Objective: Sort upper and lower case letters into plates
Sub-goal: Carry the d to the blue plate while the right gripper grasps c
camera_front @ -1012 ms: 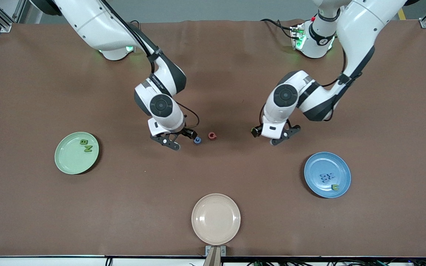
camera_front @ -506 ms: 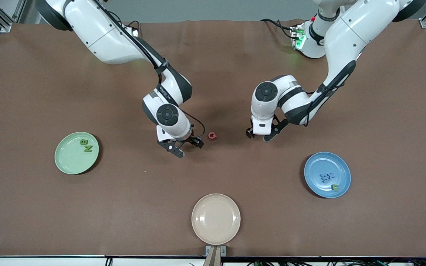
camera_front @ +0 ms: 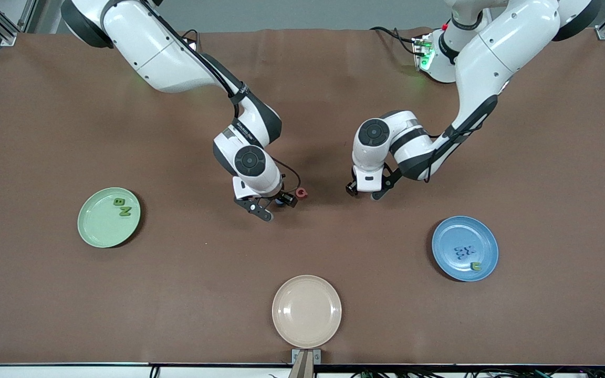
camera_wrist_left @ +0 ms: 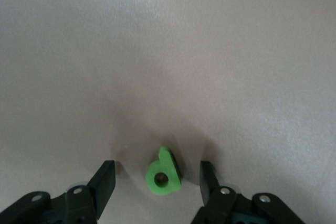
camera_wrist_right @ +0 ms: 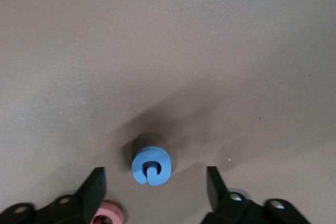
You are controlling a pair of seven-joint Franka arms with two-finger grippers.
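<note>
My right gripper is open and low over the table's middle. In the right wrist view a blue foam letter lies between its fingers, apart from both. A red letter lies beside that gripper, toward the left arm's end, and shows pink by one finger. My left gripper is open and low over the table. In its wrist view a green letter lies between the fingers, untouched. The front view hides the green letter.
The pale green plate at the right arm's end holds two green letters. The blue plate at the left arm's end holds blue letters and a green one. A beige plate sits empty near the front edge.
My right gripper has moved toward the red letter and now covers the blue letter in the front view. My left gripper has moved toward the table's middle. Both stay open.
</note>
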